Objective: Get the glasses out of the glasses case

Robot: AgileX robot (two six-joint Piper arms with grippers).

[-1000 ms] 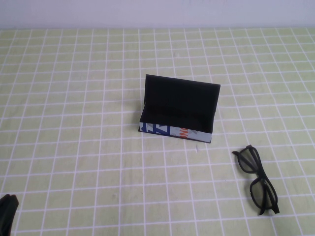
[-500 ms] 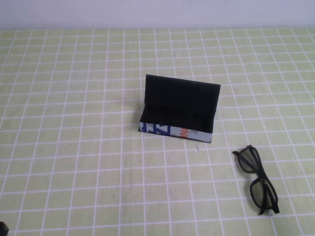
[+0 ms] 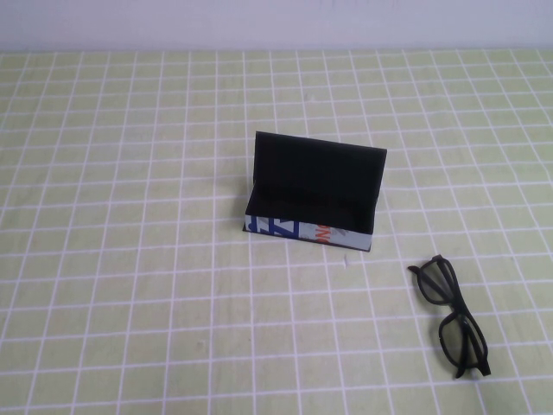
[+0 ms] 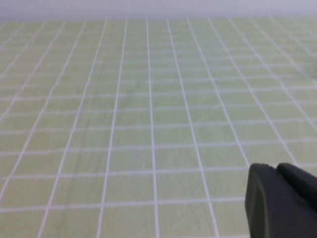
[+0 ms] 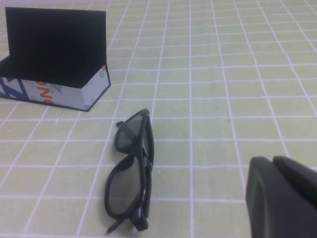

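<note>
We judge the task done: the glasses (image 3: 450, 316) lie folded on the checked cloth (image 3: 130, 259) at five o'clock from the open glasses case (image 3: 313, 192), our right gripper (image 5: 285, 198) pressed together nearby and empty, our left gripper's (image 4: 282, 201) spread untellable.

The left end effector (image 4: 281, 201) shows as a black shape in one corner, above a desk (image 4: 148, 124) covered in pale green cloth with a white grid.

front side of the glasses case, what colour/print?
White with blue and orange print on the glasses case; lid and inside are black. Clearest in the right wrist view.
</note>
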